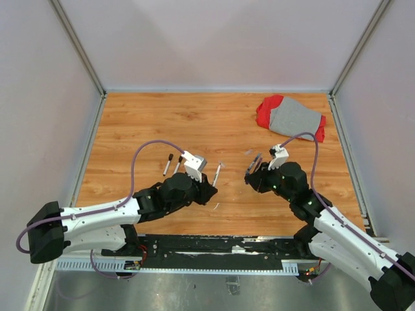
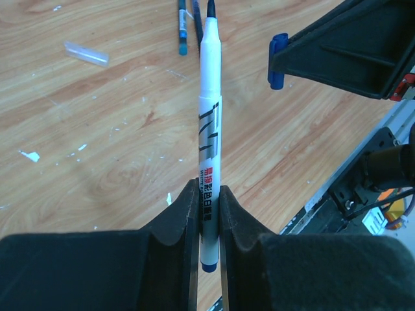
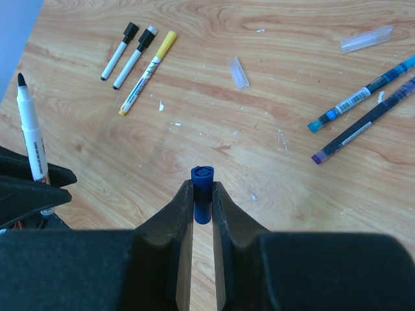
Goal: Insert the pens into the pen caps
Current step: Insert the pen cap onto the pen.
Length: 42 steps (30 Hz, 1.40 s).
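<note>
My left gripper [image 2: 207, 192] is shut on the lower barrel of a white pen [image 2: 209, 116], which points away from it with its dark tip bare. My right gripper [image 3: 202, 189] is shut on a short blue pen cap [image 3: 201, 175] whose open end faces outward. From the left wrist view the cap [image 2: 277, 61] hangs to the right of the pen's tip, a gap apart. From above, both grippers [image 1: 213, 184] [image 1: 249, 176] hover mid-table, facing each other. On the table lie two black-capped pens [image 3: 119, 50], a yellow-capped pen [image 3: 147, 72] and two blue and purple pens [image 3: 363, 97].
A red and grey cloth [image 1: 292, 116] lies at the back right of the wooden table [image 1: 142, 123]. Two clear plastic caps [image 3: 238, 72] [image 3: 367, 39] and small white scraps lie on the wood. Grey walls close in the table on three sides.
</note>
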### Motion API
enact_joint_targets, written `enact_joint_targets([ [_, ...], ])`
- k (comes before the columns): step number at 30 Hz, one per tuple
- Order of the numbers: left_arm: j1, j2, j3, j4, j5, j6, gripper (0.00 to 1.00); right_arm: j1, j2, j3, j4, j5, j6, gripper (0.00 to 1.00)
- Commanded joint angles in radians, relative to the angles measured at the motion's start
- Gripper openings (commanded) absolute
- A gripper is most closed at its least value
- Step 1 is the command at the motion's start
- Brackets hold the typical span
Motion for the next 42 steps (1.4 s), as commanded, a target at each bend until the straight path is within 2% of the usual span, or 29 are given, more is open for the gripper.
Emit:
enact_joint_targets([
  [1,-0.015,0.011,-0.012,0.117,0.010,-0.009,0.01,-0.022,-0.036,-0.026,0.051,0.041,0.003,0.01],
  [11,-0.029,0.017,-0.029,0.157,0.021,-0.005,0.01,-0.024,-0.025,0.010,0.053,-0.051,0.128,0.01],
  [18,-0.036,0.011,-0.061,0.221,0.061,-0.013,0.01,-0.025,-0.034,-0.031,0.223,-0.115,0.230,0.01],
  [27,-0.047,0.044,-0.061,0.277,0.118,-0.013,0.01,-0.024,-0.085,-0.092,0.376,-0.114,0.324,0.01],
  [36,-0.089,0.057,-0.042,0.282,0.092,0.016,0.01,-0.023,-0.093,-0.140,0.561,-0.119,0.420,0.01],
  [42,-0.098,0.073,-0.047,0.337,0.162,0.041,0.00,-0.022,-0.087,-0.175,0.716,-0.118,0.456,0.01],
])
